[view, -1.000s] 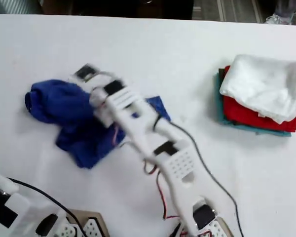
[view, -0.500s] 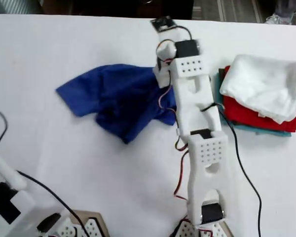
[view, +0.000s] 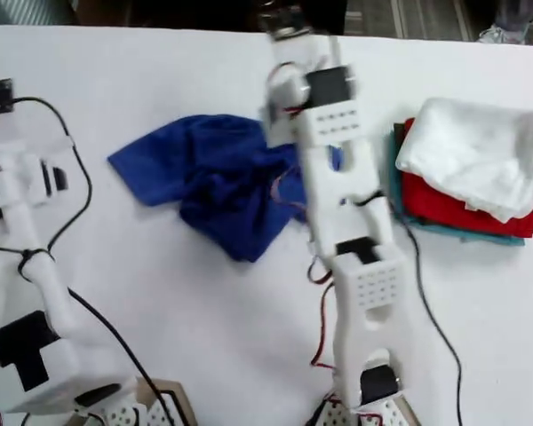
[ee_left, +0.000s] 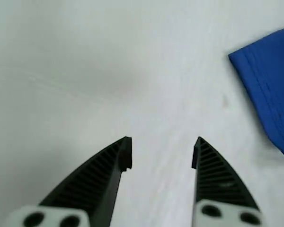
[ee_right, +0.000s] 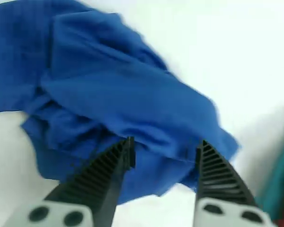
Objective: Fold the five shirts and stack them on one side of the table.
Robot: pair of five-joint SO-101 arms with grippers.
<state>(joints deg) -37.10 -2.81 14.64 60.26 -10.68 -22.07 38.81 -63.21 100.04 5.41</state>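
At the middle of the surface [view: 160, 71] the shirt [view: 213, 177] lies crumpled, not yet folded, near the stack [view: 480, 169]. The right pincer [ee_right: 164, 141] hangs over it, jaws apart, likely to grip an edge. The left pincer [ee_left: 162, 139], also apart, hovers beside its hem.

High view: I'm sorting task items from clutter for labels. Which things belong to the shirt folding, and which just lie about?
Job: crumpled blue cloth shirt; folded shirt stack, white over red and teal; open right gripper over the blue shirt; open left gripper.
Lying about: black cable; white table.
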